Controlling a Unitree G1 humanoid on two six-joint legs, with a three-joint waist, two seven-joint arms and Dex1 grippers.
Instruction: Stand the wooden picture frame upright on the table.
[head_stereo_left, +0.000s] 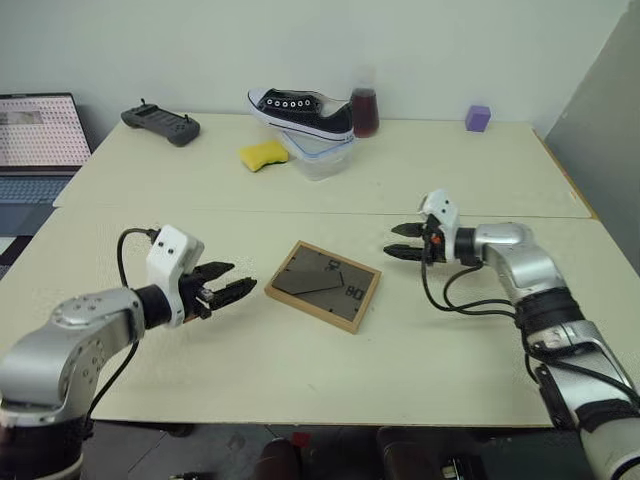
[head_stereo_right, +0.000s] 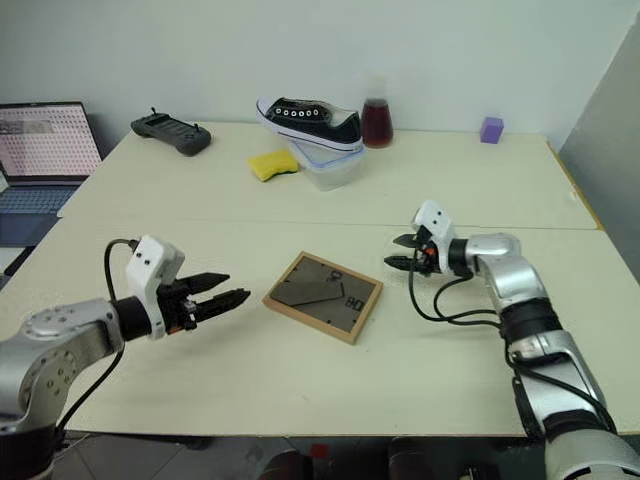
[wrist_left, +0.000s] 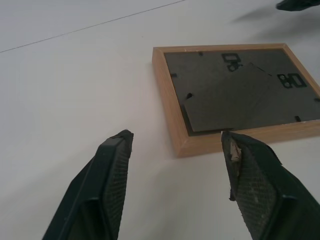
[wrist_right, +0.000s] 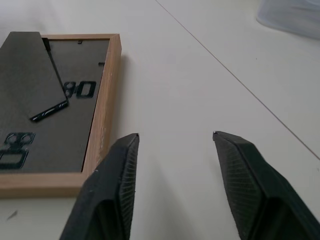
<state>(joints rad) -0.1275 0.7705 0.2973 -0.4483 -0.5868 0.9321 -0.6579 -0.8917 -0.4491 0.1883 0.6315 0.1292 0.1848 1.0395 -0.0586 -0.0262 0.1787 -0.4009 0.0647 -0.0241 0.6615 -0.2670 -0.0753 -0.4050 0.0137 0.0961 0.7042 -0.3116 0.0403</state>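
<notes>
The wooden picture frame (head_stereo_left: 323, 285) lies flat near the middle of the table (head_stereo_left: 300, 380), its dark back panel and folded stand facing up. My left gripper (head_stereo_left: 240, 280) hovers just left of the frame, open and empty, pointing at its near-left corner (wrist_left: 182, 147). On the other side, my right gripper (head_stereo_left: 391, 241) hangs a short way from the frame's right edge, also open with nothing between its fingers. The right wrist view shows the frame's light-wood edge (wrist_right: 102, 120) beside one fingertip (wrist_right: 125, 150). Neither gripper touches the frame.
On the far panel, past the seam (head_stereo_left: 330, 212), a black sneaker (head_stereo_left: 300, 112) rests on a clear container (head_stereo_left: 320, 160). Nearby are a yellow sponge (head_stereo_left: 263, 155), a flask of dark red liquid (head_stereo_left: 365, 110), a purple cube (head_stereo_left: 478, 118) and a black controller (head_stereo_left: 160, 124). A laptop (head_stereo_left: 38, 140) stands at the left.
</notes>
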